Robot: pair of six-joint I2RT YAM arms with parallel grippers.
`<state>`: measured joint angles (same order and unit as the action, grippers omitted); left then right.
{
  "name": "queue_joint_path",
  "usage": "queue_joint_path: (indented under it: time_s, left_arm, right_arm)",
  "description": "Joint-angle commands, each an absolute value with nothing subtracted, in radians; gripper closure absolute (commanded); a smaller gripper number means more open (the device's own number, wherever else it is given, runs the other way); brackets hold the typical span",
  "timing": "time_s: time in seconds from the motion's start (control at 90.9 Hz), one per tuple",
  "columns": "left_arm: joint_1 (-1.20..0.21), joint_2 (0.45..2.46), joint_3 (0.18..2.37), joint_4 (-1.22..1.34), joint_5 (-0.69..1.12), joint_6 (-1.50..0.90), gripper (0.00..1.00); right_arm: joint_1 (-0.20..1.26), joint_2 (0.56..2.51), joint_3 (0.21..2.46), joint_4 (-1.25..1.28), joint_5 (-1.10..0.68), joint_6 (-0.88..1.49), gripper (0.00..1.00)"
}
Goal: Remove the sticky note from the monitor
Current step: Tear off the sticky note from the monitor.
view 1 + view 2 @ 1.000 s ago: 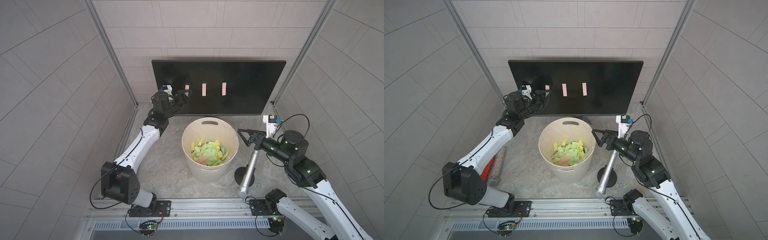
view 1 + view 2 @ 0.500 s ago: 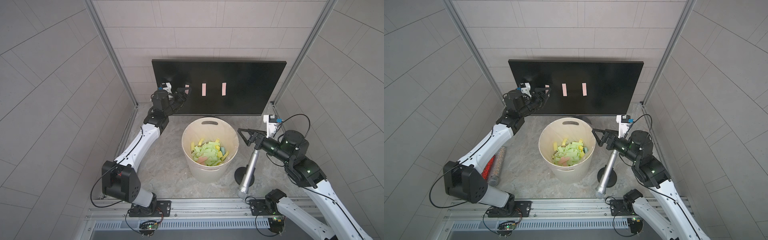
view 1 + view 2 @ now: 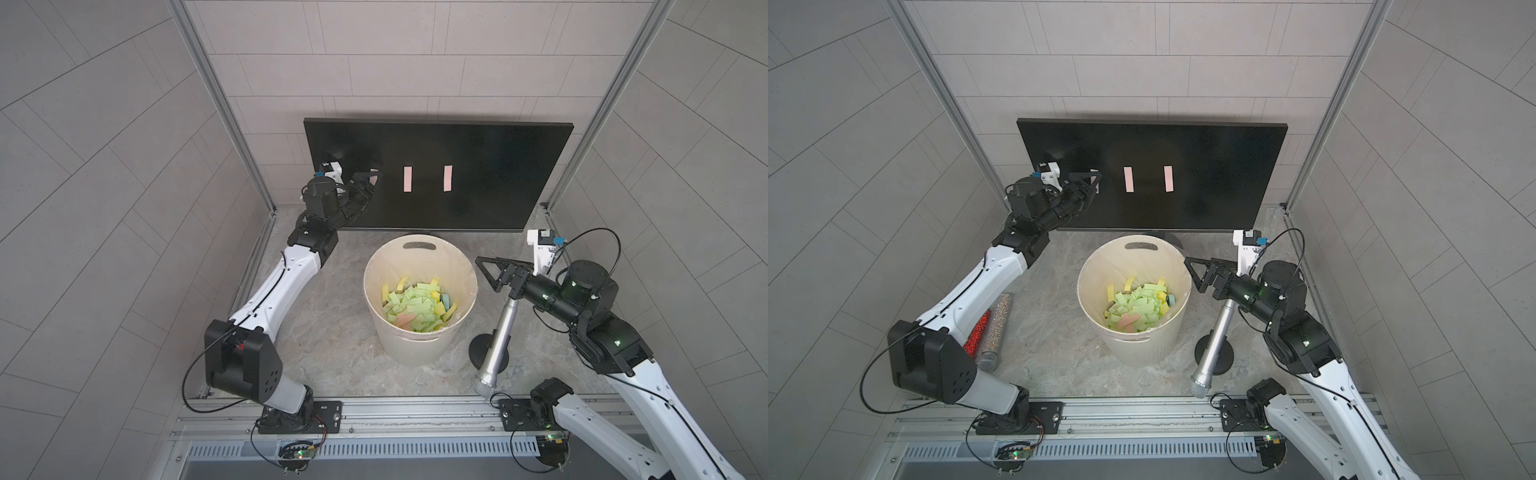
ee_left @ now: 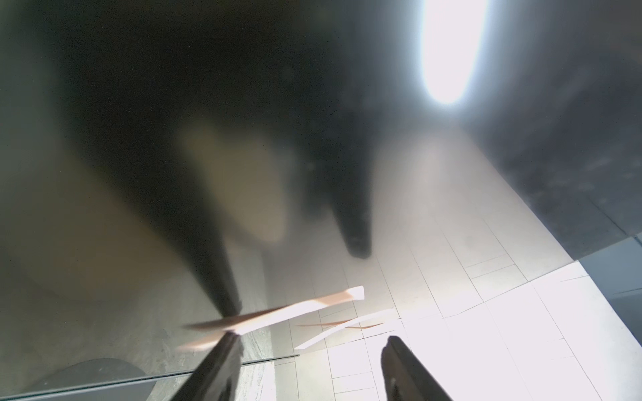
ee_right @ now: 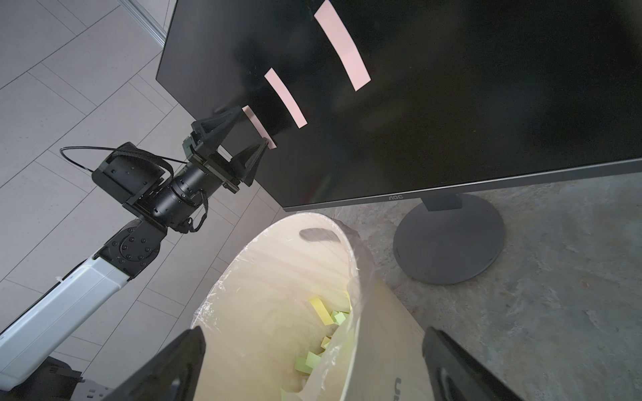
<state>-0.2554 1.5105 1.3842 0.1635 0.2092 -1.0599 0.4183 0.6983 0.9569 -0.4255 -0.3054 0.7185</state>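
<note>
left pincer (image 5: 254, 125) released, tips straddling leftmost pink sticky note (image 4: 295, 310) on monitor (image 3: 498, 166), one tip touching it | right pincer (image 5: 314, 333) released, empty, beside cream bucket (image 3: 419, 349)

Left tool (image 3: 375, 183) at black monitor (image 3: 503, 153)

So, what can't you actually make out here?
- Left wrist view: the monitor is blurred, with glare.
- Both top views: the left gripper covers most of the end sticky note.
- Whether its fingertips touch that note: unclear in every view.
- Right wrist view: the bucket's print is cut off by the edge.
</note>
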Motion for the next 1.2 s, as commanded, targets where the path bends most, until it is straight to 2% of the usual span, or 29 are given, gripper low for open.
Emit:
queue_joint_path:
  time_s: [0.0, 0.154, 0.528, 1.057, 1.189]
  left_arm:
    - [-0.248, 1.494, 1.351, 0.151, 0.18, -1.048, 0.29]
    - [-0.248, 1.486, 1.316, 0.15, 0.161, -1.048, 0.26]
    - [-0.247, 1.527, 1.372, 0.152, 0.164, -1.066, 0.27]
    - [-0.248, 1.551, 1.421, 0.17, 0.157, -1.094, 0.34]
    - [-0.248, 1.562, 1.432, 0.177, 0.16, -1.101, 0.38]
  right_arm:
    - [0.411, 0.691, 0.959, -0.403, -0.316, 0.709, 0.0]
    - [0.412, 0.693, 0.958, -0.403, -0.318, 0.71, 0.0]
    - [0.407, 0.69, 0.96, -0.404, -0.321, 0.709, 0.0]
    - [0.402, 0.691, 0.95, -0.402, -0.324, 0.713, 0.0]
    - [0.402, 0.69, 0.947, -0.402, -0.324, 0.712, 0.0]
